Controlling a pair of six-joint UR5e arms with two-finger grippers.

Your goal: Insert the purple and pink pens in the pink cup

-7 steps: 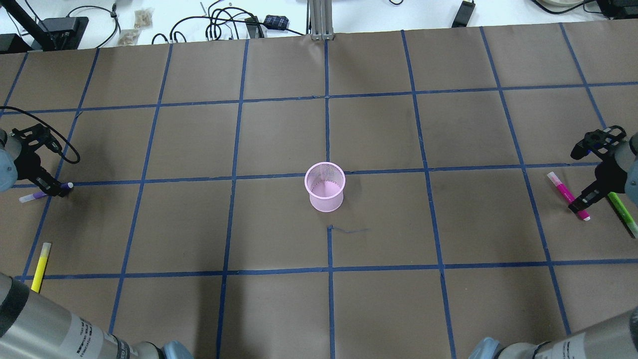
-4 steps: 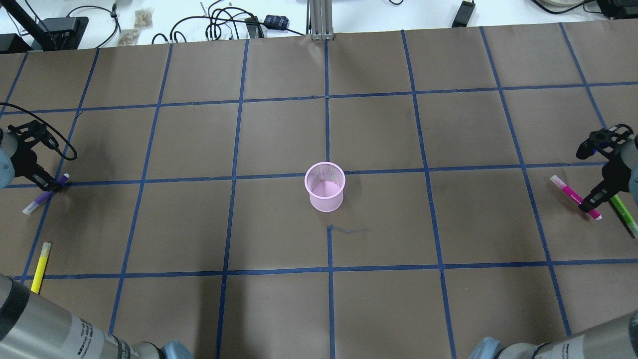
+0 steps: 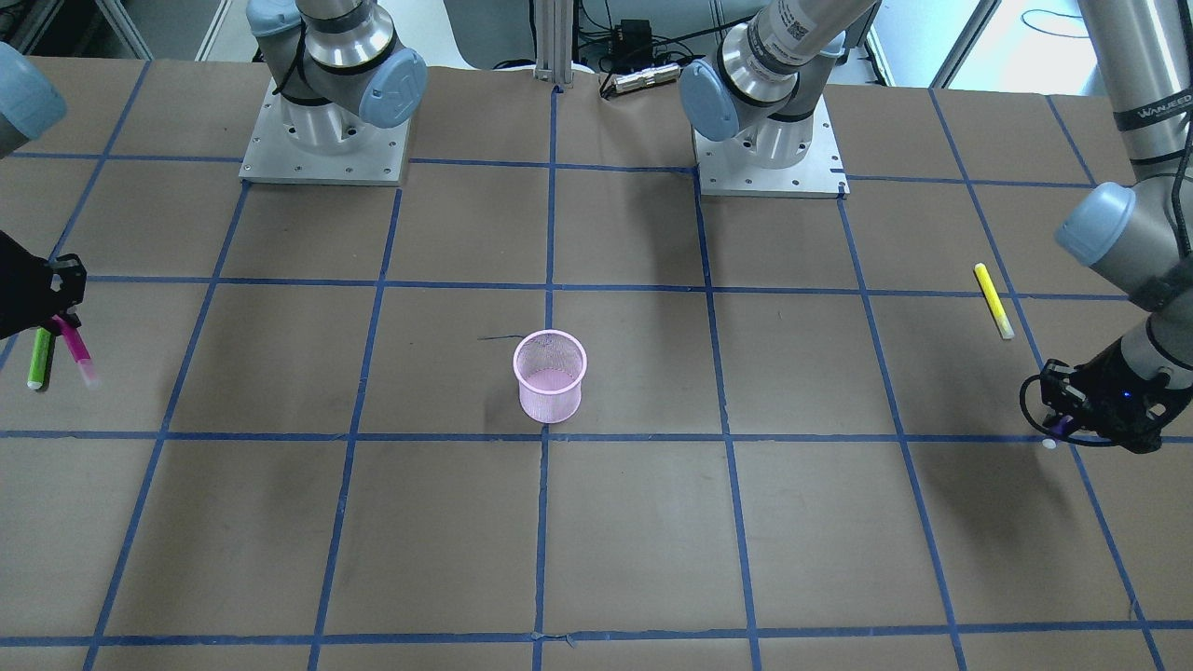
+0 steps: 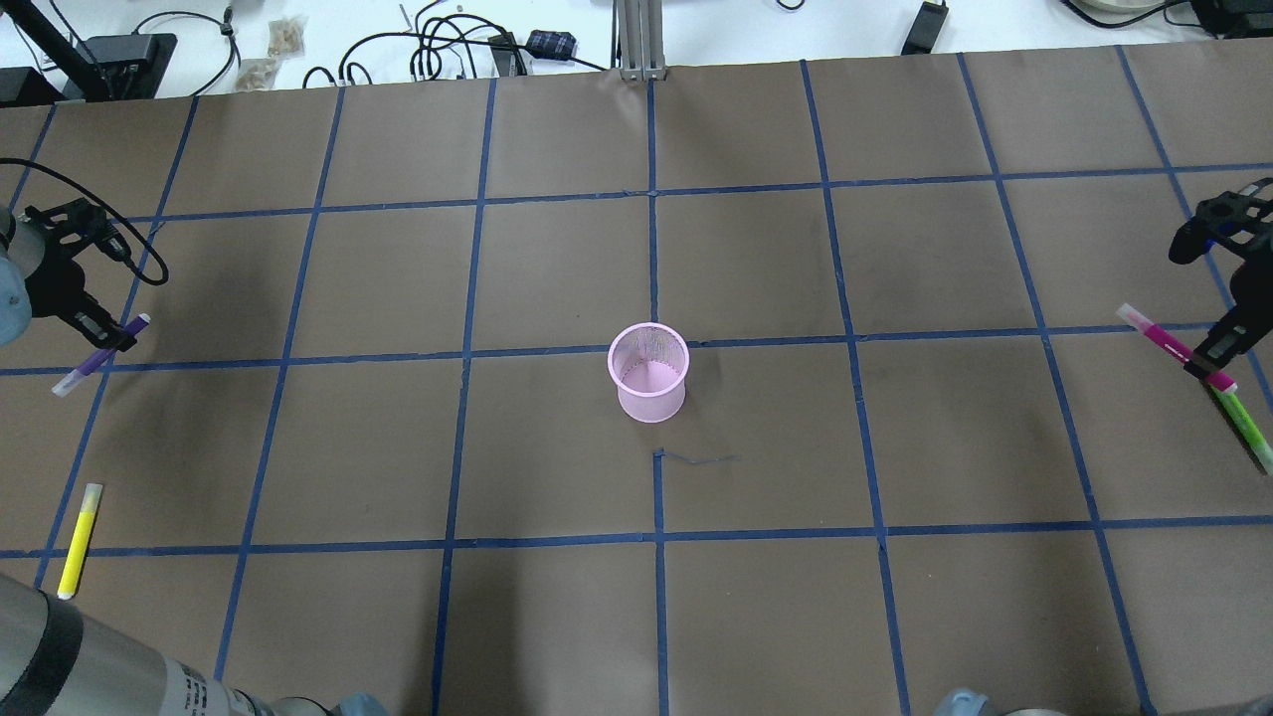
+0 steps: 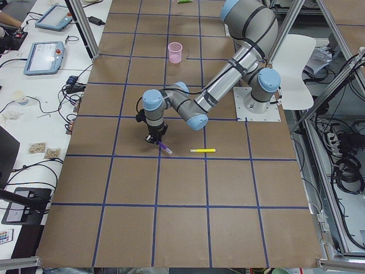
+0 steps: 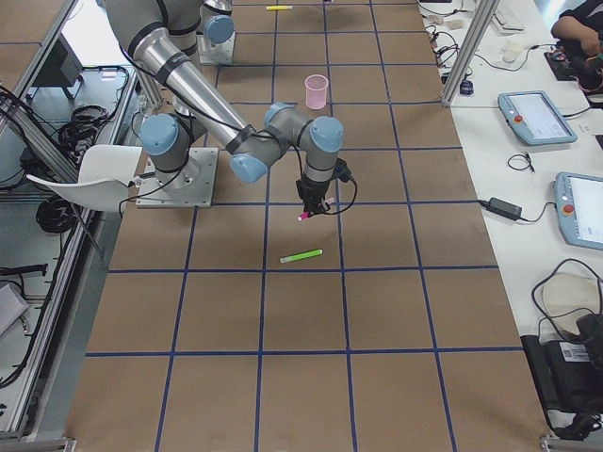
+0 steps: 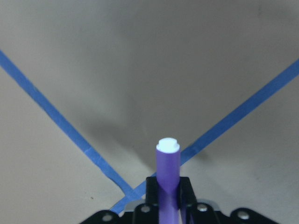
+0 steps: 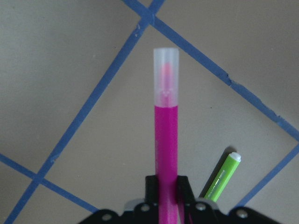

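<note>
The pink mesh cup [image 4: 647, 373] stands upright at the table's middle, also in the front view [image 3: 550, 376]. My left gripper [image 4: 111, 340] is at the far left, shut on the purple pen [image 4: 94, 360], which hangs tilted above the table. In the left wrist view the purple pen [image 7: 168, 170] sticks out between the fingers. My right gripper [image 4: 1215, 358] is at the far right, shut on the pink pen [image 4: 1166, 340] and holds it off the table. In the right wrist view the pink pen [image 8: 166, 149] sticks out from the jaws.
A green pen [image 4: 1243, 426] lies on the table just below the right gripper, also in the right wrist view [image 8: 222, 179]. A yellow pen [image 4: 80, 539] lies at the front left. Cables and boxes sit beyond the table's far edge.
Both grippers have risen with their pens. The purple and pink pens have left the table and now hang tilted in the closed jaws. The cup has not moved.
</note>
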